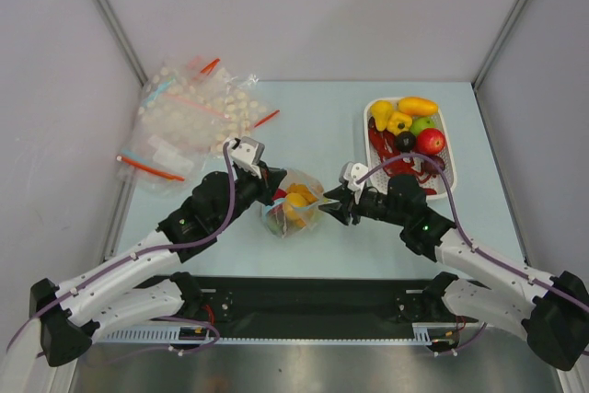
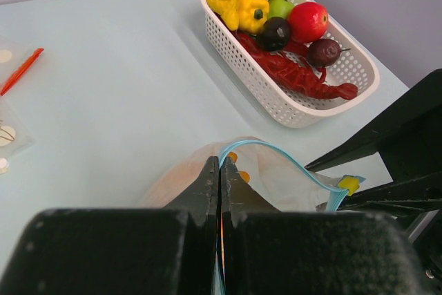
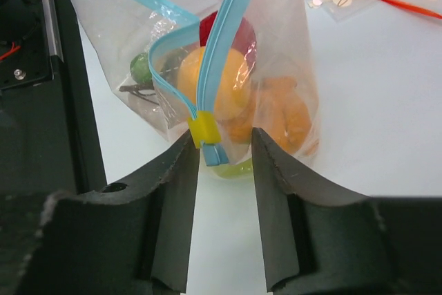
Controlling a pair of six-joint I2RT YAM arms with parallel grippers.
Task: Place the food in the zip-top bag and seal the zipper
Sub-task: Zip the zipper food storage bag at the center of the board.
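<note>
The zip-top bag point(image 1: 293, 205) stands in the middle of the table, holding orange point(image 3: 276, 112), red point(image 3: 242, 32) and green point(image 3: 141, 67) food. My left gripper point(image 2: 219, 164) is shut on the bag's mouth edge at the left end of the light blue zipper point(image 2: 290, 157). My right gripper point(image 3: 222, 146) is open. The zipper's yellow slider point(image 3: 204, 129) sits between its fingertips, close to the left finger point(image 3: 176, 170). The mouth gapes in a curve between both grippers. More food lies in the white tray point(image 1: 371, 115): yellow, green, red, dark purple pieces.
A heap of other clear bags point(image 1: 189, 121) with red strips lies at the back left. The white tray also shows in the left wrist view point(image 2: 290, 112), at the back right. Grey enclosure walls border the table.
</note>
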